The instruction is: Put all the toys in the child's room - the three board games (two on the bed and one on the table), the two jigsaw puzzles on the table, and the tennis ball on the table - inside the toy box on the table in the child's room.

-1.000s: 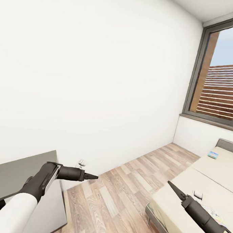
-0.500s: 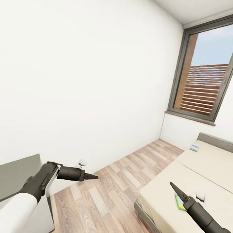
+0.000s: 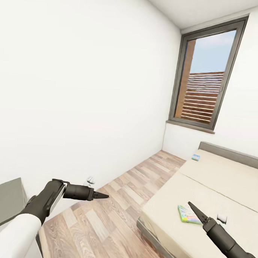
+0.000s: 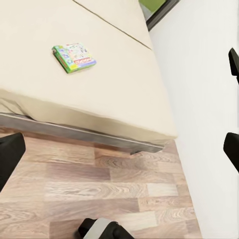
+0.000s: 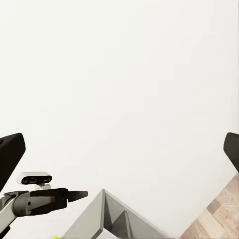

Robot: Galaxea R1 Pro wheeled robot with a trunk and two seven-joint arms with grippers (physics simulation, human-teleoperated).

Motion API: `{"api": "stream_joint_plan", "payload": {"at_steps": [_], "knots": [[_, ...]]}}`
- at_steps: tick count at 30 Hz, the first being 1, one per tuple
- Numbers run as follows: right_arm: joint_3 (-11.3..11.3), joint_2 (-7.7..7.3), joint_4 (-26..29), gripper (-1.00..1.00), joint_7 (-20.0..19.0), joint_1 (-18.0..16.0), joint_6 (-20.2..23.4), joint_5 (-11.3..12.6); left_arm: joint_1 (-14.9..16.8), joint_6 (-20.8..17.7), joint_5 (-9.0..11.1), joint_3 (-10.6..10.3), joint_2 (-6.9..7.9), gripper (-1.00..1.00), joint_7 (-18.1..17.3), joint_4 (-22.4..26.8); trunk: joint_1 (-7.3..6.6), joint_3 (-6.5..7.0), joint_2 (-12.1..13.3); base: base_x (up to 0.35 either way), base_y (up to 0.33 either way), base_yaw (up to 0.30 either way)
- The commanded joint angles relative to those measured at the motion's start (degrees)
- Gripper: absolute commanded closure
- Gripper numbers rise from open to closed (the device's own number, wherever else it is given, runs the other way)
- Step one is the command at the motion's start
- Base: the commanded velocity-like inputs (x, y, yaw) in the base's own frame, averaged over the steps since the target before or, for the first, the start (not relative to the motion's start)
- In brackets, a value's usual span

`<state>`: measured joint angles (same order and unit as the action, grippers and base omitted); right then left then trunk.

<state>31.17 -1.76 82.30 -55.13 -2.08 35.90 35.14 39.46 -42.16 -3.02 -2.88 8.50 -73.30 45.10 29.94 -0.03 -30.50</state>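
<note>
Right now you are facing the bed (image 3: 201, 184) with both arms held out ahead and nothing in either. In the head view the left gripper (image 3: 99, 195) and the right gripper (image 3: 195, 210) each taper to a single dark tip, yet each wrist view shows its fingers standing far apart at the frame edges — so both look spread and empty.

Two board games lie on the mattress: the white-green one (image 3: 188, 214) near the bed's near corner, just beside your right fingertips in the head view, and the small blue one (image 3: 196, 157) well apart, up by the grey headboard (image 3: 233, 154). A corner of the table (image 3: 5, 202) sits at your left.

Watch the base — closing in carelessly could knock it against the bed frame. A flat box on a soft mattress also gives little edge to pinch, so a shallow approach may just push it away.
</note>
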Motion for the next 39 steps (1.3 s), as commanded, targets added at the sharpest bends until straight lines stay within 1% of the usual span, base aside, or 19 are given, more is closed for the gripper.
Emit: {"api": "stream_joint_plan", "payload": {"at_steps": [1,14,27,39], "knots": [[0.03,0.00,-0.03,-1.00,-0.06,-0.03,0.40,0.28,0.00,-0.55,-0.32,0.01,0.03,-1.00,-0.35,0.07,0.02,-0.02,-0.03,0.000,0.000,-0.277],[0.03,0.00,-0.03,-1.00,-0.06,-0.03,0.40,0.28,0.00,-0.56,-0.32,0.07,0.03,-1.00,-0.28,0.07,0.02,0.00,-0.03,0.000,0.000,-0.278],[0.03,0.00,-0.03,-1.00,-0.07,-0.03,0.40,0.28,0.00,-0.56,-0.32,0.07,0.03,-1.00,-0.27,0.07,0.02,0.31,-0.03,0.007,-0.005,-0.280],[0.03,0.00,-0.03,-1.00,-0.07,-0.03,0.40,0.28,0.00,-0.56,-0.32,0.10,0.06,-1.00,-0.27,0.07,0.02,0.67,-0.03,0.107,-0.167,-0.281]]}}
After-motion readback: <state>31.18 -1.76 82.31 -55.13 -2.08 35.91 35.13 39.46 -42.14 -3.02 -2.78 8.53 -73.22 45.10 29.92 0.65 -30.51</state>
